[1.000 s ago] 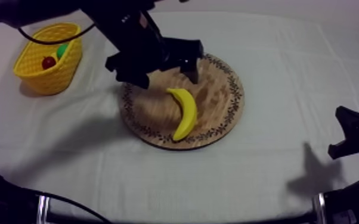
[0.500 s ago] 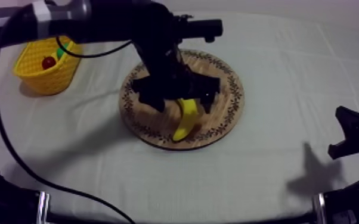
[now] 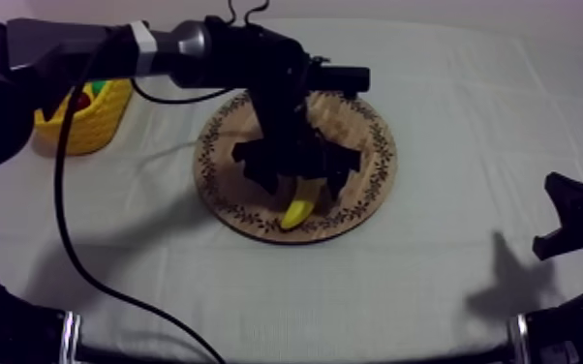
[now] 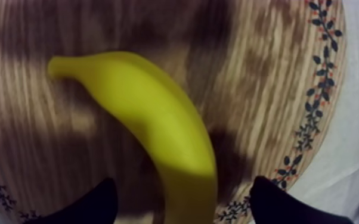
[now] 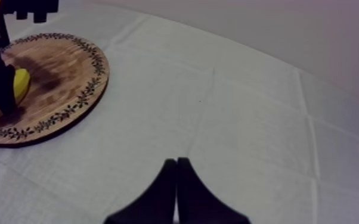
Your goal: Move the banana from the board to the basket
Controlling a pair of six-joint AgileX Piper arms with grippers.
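Banana on the round wooden board, straddled by my left claw, which is spread wide and grasps nothing.

The grey-white cloth carries everything. The board lies directly beneath my left claw, with its patterned rim just beyond one fingertip. The yellow basket stands well apart from that claw, behind its arm, with a small red fruit inside. The banana runs between my two black fingers, one tip on each side of it. Whether either touches it I cannot tell. My right claw sits well apart from the board over bare cloth, its fingers clenched together on nothing.
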